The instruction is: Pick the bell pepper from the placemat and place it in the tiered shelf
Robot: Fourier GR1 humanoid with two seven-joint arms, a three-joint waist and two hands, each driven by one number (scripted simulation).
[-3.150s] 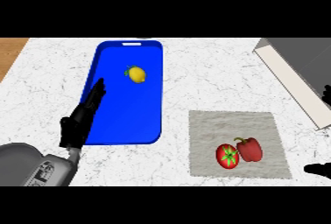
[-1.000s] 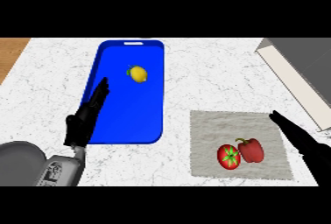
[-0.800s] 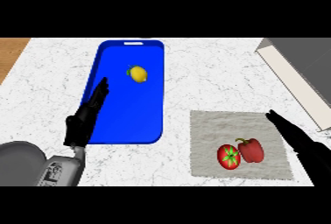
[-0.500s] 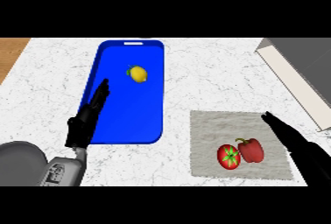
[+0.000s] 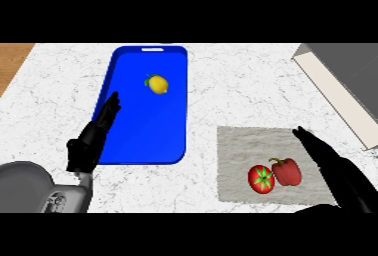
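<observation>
A red bell pepper (image 5: 287, 171) lies on the grey placemat (image 5: 244, 145) at the lower right, touching a red tomato (image 5: 261, 179) on its left. My right hand (image 5: 334, 165) is open with straight fingers, stretched along the placemat's right side just right of the pepper and apart from it. The tiered shelf (image 5: 347, 85) shows as a grey and cream structure at the upper right edge. My left hand (image 5: 92, 137) rests open at the left, fingers up, over the blue tray's left rim.
A long blue tray (image 5: 136, 140) lies left of centre with a yellow lemon (image 5: 157, 84) in its far half. The marble counter ends at a wooden strip (image 5: 13, 62) at the upper left.
My right hand came in from the right edge and has slid left and forward along the placemat's right side. The left hand has barely moved. Pepper and tomato lie as before.
</observation>
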